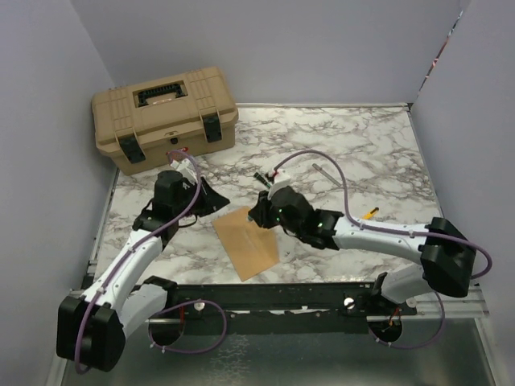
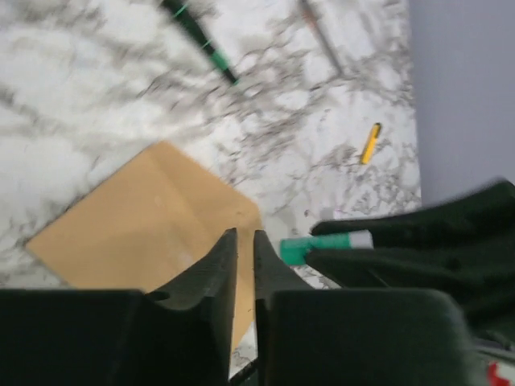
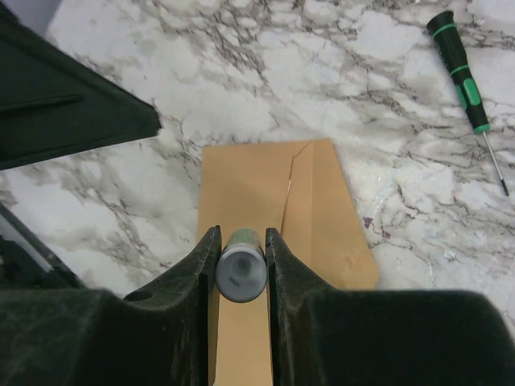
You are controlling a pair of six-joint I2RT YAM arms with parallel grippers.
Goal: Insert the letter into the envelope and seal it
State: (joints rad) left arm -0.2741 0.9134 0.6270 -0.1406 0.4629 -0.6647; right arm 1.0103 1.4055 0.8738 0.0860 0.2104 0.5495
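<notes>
The kraft-brown envelope (image 1: 248, 243) lies flat at the table's front middle, and a slanted flap edge shows across it in the right wrist view (image 3: 322, 201). The letter is not in view. My right gripper (image 1: 264, 212) hovers over the envelope's far end, shut on a green glue stick (image 3: 241, 269) with a grey end that points back at the wrist camera. My left gripper (image 1: 216, 199) is shut and empty, just left of the envelope's far corner. The envelope (image 2: 137, 217) and the glue stick (image 2: 322, 245) also show in the left wrist view.
A tan toolbox (image 1: 165, 114) stands at the back left. A green-black screwdriver (image 3: 457, 68) lies beyond the envelope. A grey rod (image 1: 323, 174) and a small yellow item (image 1: 368, 213) lie to the right. Grey walls close in the table.
</notes>
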